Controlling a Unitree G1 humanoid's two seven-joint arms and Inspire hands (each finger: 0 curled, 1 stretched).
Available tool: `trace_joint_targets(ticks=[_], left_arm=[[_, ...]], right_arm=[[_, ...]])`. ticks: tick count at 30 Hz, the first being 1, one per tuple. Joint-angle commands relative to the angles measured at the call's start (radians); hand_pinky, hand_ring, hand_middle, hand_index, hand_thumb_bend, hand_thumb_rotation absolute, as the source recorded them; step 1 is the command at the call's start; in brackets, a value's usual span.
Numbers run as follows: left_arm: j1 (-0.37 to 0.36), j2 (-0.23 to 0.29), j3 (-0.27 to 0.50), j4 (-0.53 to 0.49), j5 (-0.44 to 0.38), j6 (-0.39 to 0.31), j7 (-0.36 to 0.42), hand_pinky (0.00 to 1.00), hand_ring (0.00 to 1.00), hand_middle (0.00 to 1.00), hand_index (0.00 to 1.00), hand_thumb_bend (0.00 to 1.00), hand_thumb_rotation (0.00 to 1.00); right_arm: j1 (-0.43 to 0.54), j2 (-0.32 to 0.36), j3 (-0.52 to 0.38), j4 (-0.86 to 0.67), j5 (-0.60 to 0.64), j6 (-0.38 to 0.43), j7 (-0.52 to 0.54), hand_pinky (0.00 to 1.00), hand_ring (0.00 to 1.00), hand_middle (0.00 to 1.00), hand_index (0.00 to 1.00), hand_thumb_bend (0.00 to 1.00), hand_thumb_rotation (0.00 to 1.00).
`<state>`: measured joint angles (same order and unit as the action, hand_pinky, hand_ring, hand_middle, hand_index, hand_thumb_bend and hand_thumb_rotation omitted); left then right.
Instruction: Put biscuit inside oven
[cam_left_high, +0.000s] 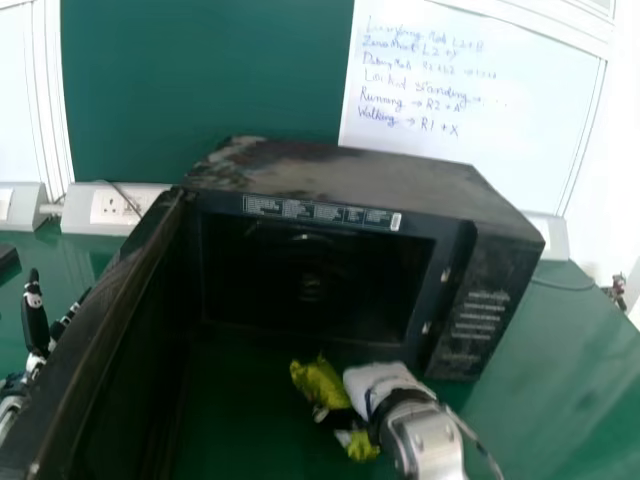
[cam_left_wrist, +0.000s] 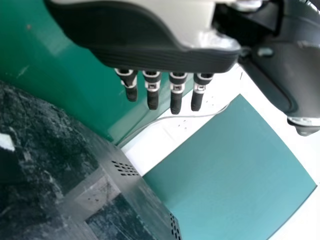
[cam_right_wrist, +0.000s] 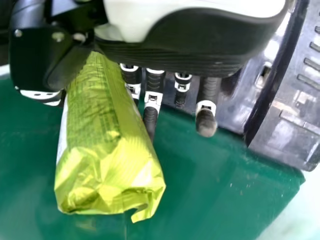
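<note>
My right hand (cam_left_high: 378, 385) is in front of the black oven (cam_left_high: 360, 180), near the right part of its opening. It holds a yellow-green biscuit packet (cam_left_high: 318, 382), which points toward the oven and is outside it. In the right wrist view, the packet (cam_right_wrist: 107, 145) lies between the thumb and fingers of my right hand (cam_right_wrist: 152, 100). The oven door (cam_left_high: 105, 330) stands open on the left, and the cavity is dark. My left hand (cam_left_high: 36, 320) is beyond the door at the left edge; in the left wrist view, this hand (cam_left_wrist: 177, 92) has straight fingers beside the oven (cam_left_wrist: 95, 175).
The oven stands on a green table (cam_left_high: 560, 400). Behind it are a green panel (cam_left_high: 200, 70), a whiteboard (cam_left_high: 480, 120) and a socket strip (cam_left_high: 115, 207). A cable (cam_left_high: 560, 286) runs on the right, and the open door reaches forward between my arms.
</note>
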<state>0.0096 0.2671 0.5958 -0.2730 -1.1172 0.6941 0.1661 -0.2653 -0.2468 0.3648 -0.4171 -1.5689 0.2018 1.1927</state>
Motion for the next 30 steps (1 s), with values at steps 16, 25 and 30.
trace_joint_targets(ticks=[16, 25, 30], left_arm=[[-0.016, -0.008, -0.014, 0.0, -0.007, -0.008, 0.007, 0.68, 0.75, 0.77, 0.76, 0.62, 0.0], [-0.013, -0.011, -0.015, -0.009, -0.012, -0.007, 0.019, 0.68, 0.74, 0.77, 0.75, 0.62, 0.0], [-0.013, -0.012, -0.013, -0.007, -0.018, -0.006, 0.021, 0.68, 0.75, 0.77, 0.75, 0.63, 0.0]], right_arm=[[-0.164, 0.038, -0.031, 0.062, 0.043, 0.028, -0.035, 0.09, 0.16, 0.47, 0.67, 0.56, 0.0], [-0.222, 0.054, -0.024, 0.099, 0.049, 0.048, -0.051, 0.09, 0.16, 0.47, 0.71, 0.55, 0.0], [-0.253, 0.063, -0.018, 0.13, 0.039, 0.065, -0.054, 0.09, 0.16, 0.47, 0.68, 0.55, 0.0]])
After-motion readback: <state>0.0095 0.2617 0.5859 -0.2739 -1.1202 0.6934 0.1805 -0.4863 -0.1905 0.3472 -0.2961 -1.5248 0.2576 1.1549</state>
